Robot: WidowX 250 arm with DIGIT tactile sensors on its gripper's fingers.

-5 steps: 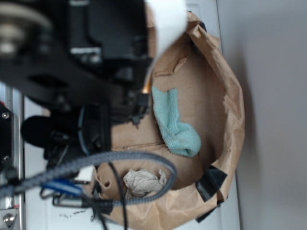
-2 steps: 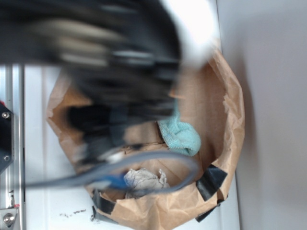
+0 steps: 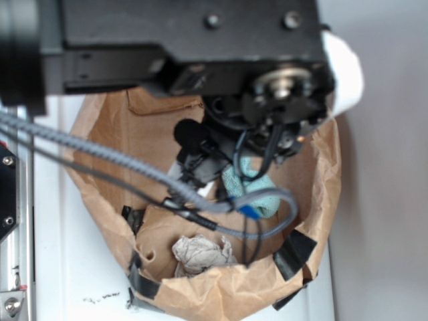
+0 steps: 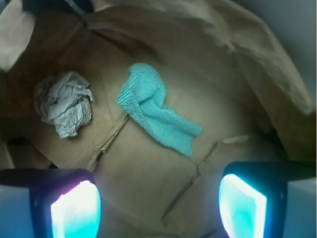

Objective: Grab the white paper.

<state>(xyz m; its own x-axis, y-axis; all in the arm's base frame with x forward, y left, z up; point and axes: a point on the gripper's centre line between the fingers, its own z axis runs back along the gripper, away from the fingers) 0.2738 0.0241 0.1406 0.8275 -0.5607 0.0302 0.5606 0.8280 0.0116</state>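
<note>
I hang above the open bag (image 4: 257,64), looking down into it, my gripper (image 4: 158,201) spread wide with nothing between the jaws. My two pads (image 4: 75,210) glow at the bottom corners of the wrist view, well apart, and only the bag's brown floor shows in the gap.

The paper (image 4: 64,103) lies on that floor, off to the left and farther from me than my pads, close to the bag's wall. It is a lumpy, creased ball, greyish-white. In the exterior view the paper (image 3: 199,254) sits at the near rim of the bag (image 3: 227,294), clear of my body and just beside my cable (image 3: 100,157).

The cloth (image 4: 153,111) lies nearer the middle, a teal strip running diagonally, apart from the paper with bare floor between them. It is closer to my centreline than the paper is, so as I judge it, a straight drop would land me on the wrong thing or on nothing.

I reckon I am at the approach stage: jaws held wide so the ball will fit between them. Next I need to shift left toward the paper, then descend. The wall beside it leaves little room, so my left jaw may snag the bag.
</note>
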